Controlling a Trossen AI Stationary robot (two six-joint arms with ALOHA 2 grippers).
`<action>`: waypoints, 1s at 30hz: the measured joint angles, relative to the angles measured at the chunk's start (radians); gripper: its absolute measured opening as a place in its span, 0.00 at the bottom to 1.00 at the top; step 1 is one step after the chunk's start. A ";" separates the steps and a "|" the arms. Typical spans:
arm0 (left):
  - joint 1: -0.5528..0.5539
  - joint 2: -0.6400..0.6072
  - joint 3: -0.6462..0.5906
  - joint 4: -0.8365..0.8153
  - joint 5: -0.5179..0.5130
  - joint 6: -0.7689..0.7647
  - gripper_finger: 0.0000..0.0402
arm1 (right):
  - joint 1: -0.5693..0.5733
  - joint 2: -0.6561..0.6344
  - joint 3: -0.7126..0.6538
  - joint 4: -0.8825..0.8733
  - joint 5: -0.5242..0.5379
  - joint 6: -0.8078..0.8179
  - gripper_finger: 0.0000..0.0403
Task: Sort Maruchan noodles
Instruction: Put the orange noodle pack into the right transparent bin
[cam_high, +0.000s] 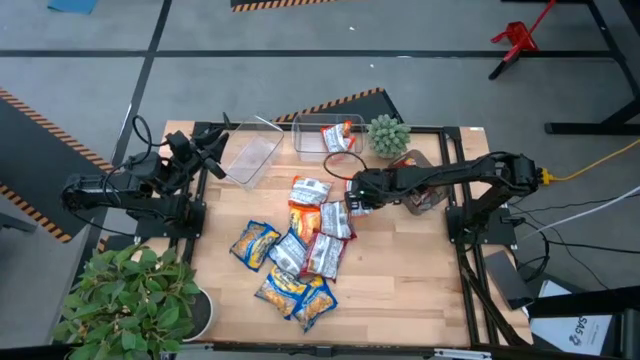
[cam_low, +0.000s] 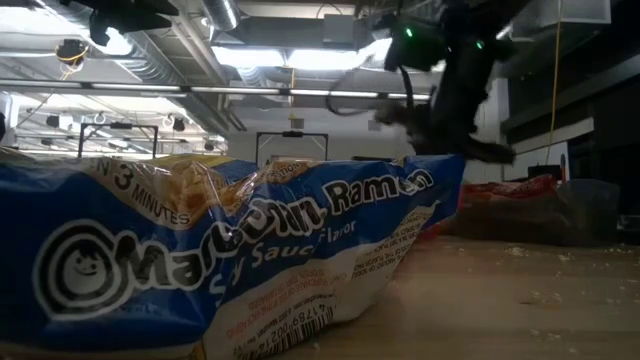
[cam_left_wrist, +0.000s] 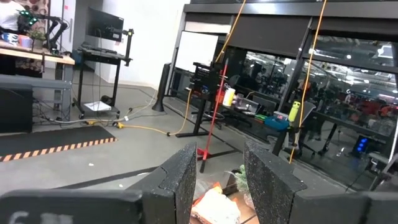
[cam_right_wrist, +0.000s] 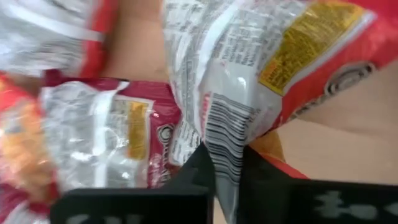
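Up close, the blue packet (cam_low: 230, 260) reads "Ramen", "3 MINUTES" and "Soy Sauce Flavor"; the brand name shows only in part.

Low view: blue ramen packet (cam_low: 200, 260) cut off at edges, hides pile behind.

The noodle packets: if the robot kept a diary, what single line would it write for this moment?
right gripper: shut on red-and-silver packet over pile | left gripper: open, waiting by empty clear bin | far bin: one packet
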 joint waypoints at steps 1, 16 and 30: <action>0.000 0.000 0.000 0.000 0.000 0.000 0.32 | 0.000 0.000 0.031 -0.027 0.006 -0.019 0.01; 0.000 0.000 0.000 0.000 0.000 0.000 0.32 | -0.174 -0.002 0.406 -0.043 0.138 -0.292 0.01; 0.000 0.000 0.000 0.000 0.000 0.000 0.32 | -0.415 0.241 0.406 0.428 -0.174 -0.342 0.01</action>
